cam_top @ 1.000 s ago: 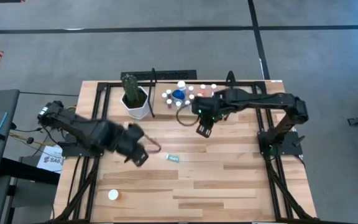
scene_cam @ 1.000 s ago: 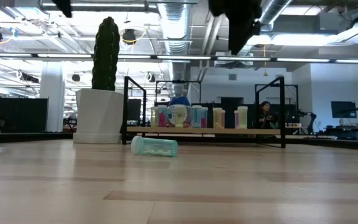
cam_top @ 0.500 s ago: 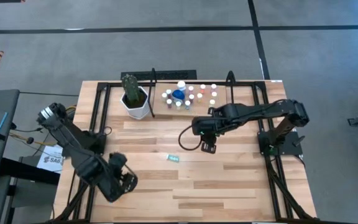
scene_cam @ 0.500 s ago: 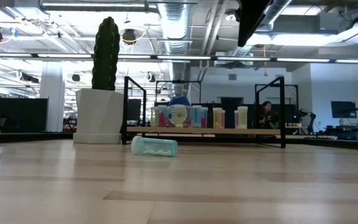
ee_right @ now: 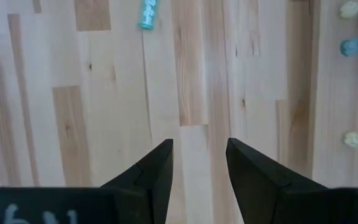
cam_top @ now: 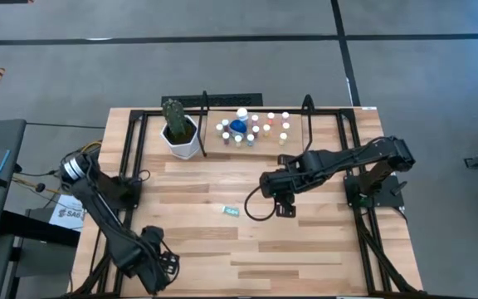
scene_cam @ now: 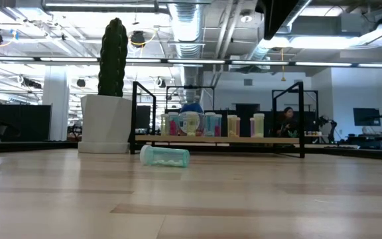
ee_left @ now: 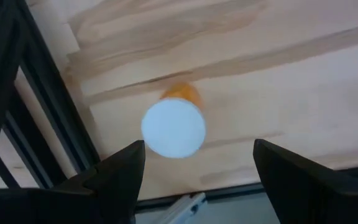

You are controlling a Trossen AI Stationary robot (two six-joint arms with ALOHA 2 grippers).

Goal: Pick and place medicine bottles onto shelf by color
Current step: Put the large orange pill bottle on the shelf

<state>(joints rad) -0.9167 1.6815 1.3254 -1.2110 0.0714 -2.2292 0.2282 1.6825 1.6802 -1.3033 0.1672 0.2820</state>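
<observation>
**Two grippers over plank table, bottles loose and shelved**

Wood-plank tabletop (cam_top: 305,241) filling the middle of the high view, grey floor all round. At the table's upper edge, the shelf (cam_top: 305,133) with its black rails, carrying a cluster of small medicine bottles (cam_top: 256,129) around a rounded blue bottle (cam_top: 237,125); just left of it, a white pot with a cactus (cam_top: 179,133).

Near the table's centre, lying on its side, a teal bottle (cam_top: 231,211), also seen in the low view (scene_cam: 165,156) in front of the shelf.

Down at the lower left of the high view, left gripper (cam_top: 158,267) above an orange bottle with a white cap (ee_left: 173,127), fingers (ee_left: 120,174) spread wide on either side of it, not touching.

Right of centre, right gripper (cam_top: 283,208) held above bare planks, beside and apart from the teal bottle, fingers (ee_right: 157,171) set narrow with a gap between, holding nothing.
</observation>
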